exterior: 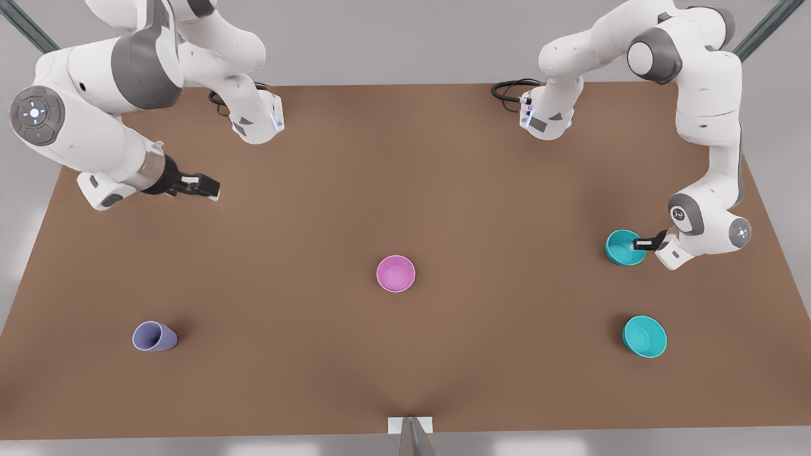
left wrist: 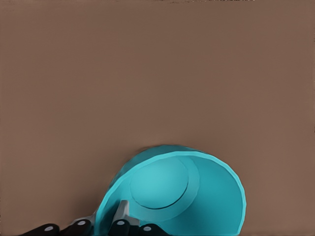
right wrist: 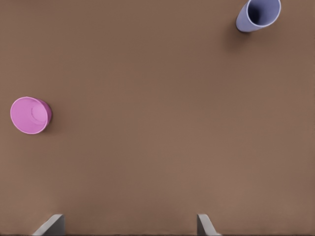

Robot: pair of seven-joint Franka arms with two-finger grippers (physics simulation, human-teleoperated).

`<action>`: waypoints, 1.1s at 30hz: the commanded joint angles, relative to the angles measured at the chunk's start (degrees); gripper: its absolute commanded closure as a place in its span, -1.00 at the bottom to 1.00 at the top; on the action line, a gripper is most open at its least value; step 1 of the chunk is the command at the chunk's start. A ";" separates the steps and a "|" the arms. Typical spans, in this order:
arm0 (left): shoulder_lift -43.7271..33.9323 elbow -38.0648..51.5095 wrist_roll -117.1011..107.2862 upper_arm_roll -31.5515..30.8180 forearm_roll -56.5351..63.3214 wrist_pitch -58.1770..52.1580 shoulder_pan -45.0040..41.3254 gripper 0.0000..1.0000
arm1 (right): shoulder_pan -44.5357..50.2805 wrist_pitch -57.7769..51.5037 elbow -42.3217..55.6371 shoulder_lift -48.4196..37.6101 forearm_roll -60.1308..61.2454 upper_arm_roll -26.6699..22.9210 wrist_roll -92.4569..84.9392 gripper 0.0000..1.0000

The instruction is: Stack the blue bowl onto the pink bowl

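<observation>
While empty, blue bowl (exterior: pixel 623 247) sits in left gripper (exterior: pixel 641 243).

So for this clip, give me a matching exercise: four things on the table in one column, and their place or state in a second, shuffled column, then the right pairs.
Things:
1. blue bowl
2. pink bowl
3. lavender cup
4. turquoise bowl

Places or states:
A. alone near the table's middle
B. rim pinched by the left gripper
C. near corner on the front view's right, free
D. near corner on the front view's left

Pairs: 1-B, 2-A, 3-D, 4-C

The right gripper waits open, away from all four.
</observation>
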 commanded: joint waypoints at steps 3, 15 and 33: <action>-2.16 0.12 7.40 -0.11 -1.93 -2.41 -0.32 0.57 | -2.23 3.85 -6.37 -4.43 -2.23 2.09 -14.95 -1.00; 4.51 30.26 -66.69 -13.20 -5.72 -17.71 -37.14 0.57 | -2.14 3.85 -6.73 -4.08 -2.06 2.00 -14.95 -1.00; 25.34 54.78 -71.97 -11.27 -7.74 -19.46 -49.01 0.57 | -2.14 3.41 -7.52 -3.47 -1.62 1.92 -14.59 -1.00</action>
